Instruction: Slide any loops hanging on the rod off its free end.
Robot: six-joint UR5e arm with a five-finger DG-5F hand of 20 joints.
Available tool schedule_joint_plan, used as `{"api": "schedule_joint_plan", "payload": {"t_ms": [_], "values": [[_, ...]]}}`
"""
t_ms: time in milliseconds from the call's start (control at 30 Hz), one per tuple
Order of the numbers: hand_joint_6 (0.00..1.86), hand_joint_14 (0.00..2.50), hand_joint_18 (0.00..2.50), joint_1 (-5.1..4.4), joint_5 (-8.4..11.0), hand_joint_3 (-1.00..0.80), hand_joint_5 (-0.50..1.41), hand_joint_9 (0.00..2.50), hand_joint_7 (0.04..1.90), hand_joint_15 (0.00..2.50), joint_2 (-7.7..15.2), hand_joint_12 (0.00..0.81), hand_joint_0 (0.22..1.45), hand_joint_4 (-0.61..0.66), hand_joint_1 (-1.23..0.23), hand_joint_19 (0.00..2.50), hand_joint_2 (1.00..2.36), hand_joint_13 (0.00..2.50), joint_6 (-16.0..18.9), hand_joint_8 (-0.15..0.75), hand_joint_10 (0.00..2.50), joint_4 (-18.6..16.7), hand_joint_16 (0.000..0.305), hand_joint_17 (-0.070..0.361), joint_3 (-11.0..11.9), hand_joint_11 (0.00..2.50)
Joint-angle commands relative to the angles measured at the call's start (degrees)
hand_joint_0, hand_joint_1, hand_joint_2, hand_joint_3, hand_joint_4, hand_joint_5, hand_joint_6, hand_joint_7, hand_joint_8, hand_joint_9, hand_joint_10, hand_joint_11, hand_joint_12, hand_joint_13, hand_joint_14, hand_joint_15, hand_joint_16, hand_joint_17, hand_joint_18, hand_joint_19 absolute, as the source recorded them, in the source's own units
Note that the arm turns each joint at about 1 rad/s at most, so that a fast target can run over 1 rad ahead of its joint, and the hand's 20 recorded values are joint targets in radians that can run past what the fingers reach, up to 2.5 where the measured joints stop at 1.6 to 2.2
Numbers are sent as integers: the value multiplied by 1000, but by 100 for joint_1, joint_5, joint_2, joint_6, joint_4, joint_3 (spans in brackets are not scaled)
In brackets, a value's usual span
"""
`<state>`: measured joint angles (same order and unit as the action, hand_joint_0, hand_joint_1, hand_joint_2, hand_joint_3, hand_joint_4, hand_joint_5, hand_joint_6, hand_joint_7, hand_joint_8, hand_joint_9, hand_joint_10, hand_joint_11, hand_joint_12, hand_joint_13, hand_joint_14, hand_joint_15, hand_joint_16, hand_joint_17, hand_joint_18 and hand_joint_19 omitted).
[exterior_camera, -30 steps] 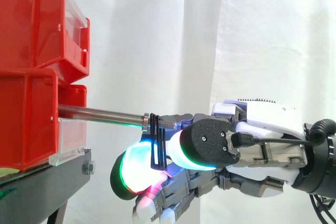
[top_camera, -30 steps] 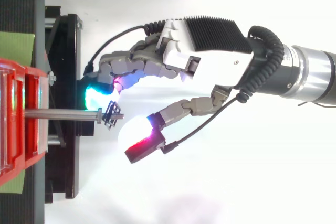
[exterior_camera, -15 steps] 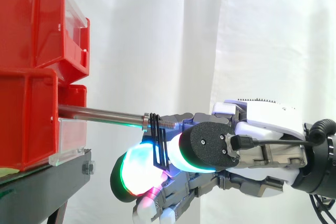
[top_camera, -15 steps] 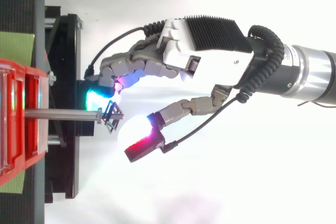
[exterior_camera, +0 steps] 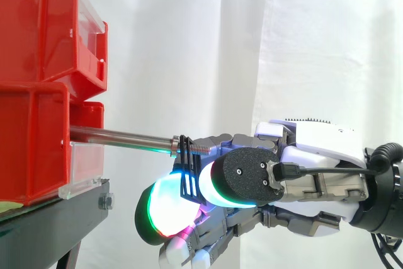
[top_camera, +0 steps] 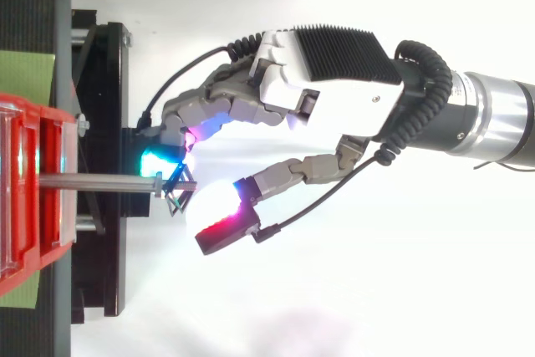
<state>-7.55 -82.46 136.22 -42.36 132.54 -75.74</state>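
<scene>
A steel rod (exterior_camera: 119, 135) juts rightward from the red bins (exterior_camera: 31, 149). Thin black loops (exterior_camera: 187, 171) hang close together near its threaded free end. The hand (exterior_camera: 315, 149) comes in from the right at rod height. Its thumb pad (exterior_camera: 242, 177) presses against the loops from the right, and a green-glowing fingertip (exterior_camera: 160, 209) sits behind and below them. In the top view the loops (top_camera: 176, 192) lie between the cyan fingertip (top_camera: 155, 160) and the white-glowing thumb (top_camera: 219, 215), with the fingers curled around the end of the rod (top_camera: 96, 181).
Stacked red bins with clear front lips stand on a black stand (exterior_camera: 50, 218) at the left. A white curtain (exterior_camera: 189, 42) hangs behind. Open space lies to the right of the rod's free end, around the arm (top_camera: 493, 123).
The thumb has shifted slightly leftward against the loops, and the curled fingers have drawn in slightly. The loops' lower part has tilted a little; they stay near the rod's end.
</scene>
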Motion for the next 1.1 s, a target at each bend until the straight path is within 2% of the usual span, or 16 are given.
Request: {"api": "schedule_joint_plan", "payload": {"t_ms": [0, 367, 867, 1067], "values": [[875, 5, 811, -1, 1, -318, -197, 857, 982, 137, -8, 260, 592, 80, -661, 408, 1016, 831, 0, 259, 11, 0, 38, 84, -2, 333], [917, 6, 806, 8, -60, -176, -191, 864, 1060, 141, -8, 258, 597, -37, -690, 413, 1026, 828, 70, 254, 11, 0, 37, 83, 69, 344], [922, 5, 804, 17, -104, -157, -189, 863, 1075, 139, -8, 256, 600, -42, -691, 414, 1026, 826, 176, 254, 13, 167, 37, 83, 95, 350], [922, 5, 801, 8, -289, -162, -189, 865, 1072, 138, -26, 256, 601, -39, -691, 416, 1026, 825, 193, 254, 12, 369, 37, 82, 95, 347]]}}
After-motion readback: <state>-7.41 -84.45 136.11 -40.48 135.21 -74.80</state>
